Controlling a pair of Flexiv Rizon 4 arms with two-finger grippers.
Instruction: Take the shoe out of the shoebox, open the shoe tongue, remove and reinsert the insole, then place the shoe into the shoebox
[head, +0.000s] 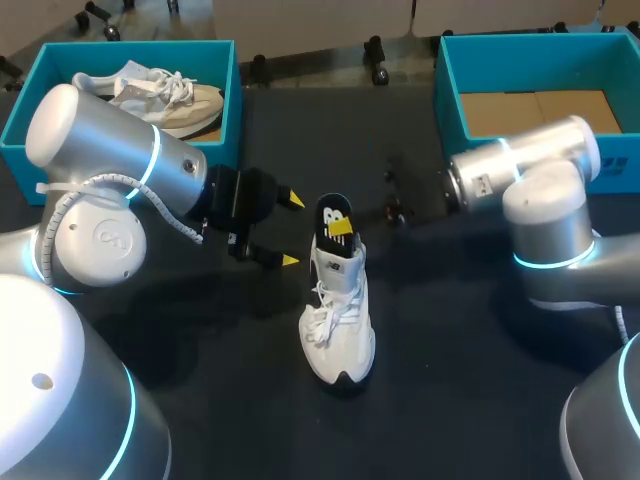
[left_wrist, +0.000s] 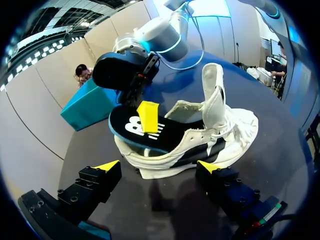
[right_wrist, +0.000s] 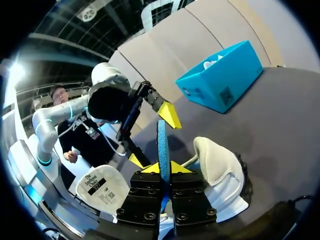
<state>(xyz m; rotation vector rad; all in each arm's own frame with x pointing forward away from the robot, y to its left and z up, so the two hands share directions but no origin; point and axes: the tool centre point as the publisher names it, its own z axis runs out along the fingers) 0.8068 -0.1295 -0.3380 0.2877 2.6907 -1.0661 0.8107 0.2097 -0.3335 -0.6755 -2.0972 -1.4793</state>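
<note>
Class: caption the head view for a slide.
Right arm pinches black printed insole in white lace-up sneaker; left arm alongside, jaws open.

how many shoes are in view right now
2: a white shoe on the table, and a beige shoe in the left teal shoebox. Another might lie hidden under it.

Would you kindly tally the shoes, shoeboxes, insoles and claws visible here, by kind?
Shoes: 2 (white shoe, beige shoe)
Shoeboxes: 2 (left shoebox, right shoebox)
Insoles: 1 (insole, gripped by the right claw)
Claws: 2 (left claw, right claw)
Total: 7
</note>
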